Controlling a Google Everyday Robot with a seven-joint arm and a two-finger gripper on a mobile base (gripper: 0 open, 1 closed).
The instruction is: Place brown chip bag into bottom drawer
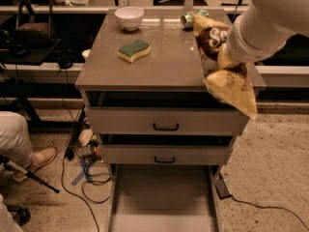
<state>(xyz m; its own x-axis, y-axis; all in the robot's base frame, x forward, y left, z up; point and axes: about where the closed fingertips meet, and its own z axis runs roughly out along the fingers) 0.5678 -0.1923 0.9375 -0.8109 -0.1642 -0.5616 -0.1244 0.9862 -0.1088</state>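
The brown chip bag (226, 76), crumpled brown and tan-yellow with white lettering, hangs in the air over the cabinet top's right front corner. Its lower tip reaches down in front of the top drawer. My gripper (231, 57) is at the end of the white arm entering from the upper right. It is shut on the bag's upper part and largely hidden by the arm and the bag. The bottom drawer (164, 192) is pulled out, a long grey tray low in the middle, below and left of the bag.
On the cabinet top (164, 66) are a white bowl (129, 17), a green-and-yellow sponge (133, 50) and a green crushed can (189, 19). The two upper drawers (165, 122) are slightly open. A person's leg and shoe (24, 153) and cables (87, 175) are on the floor at left.
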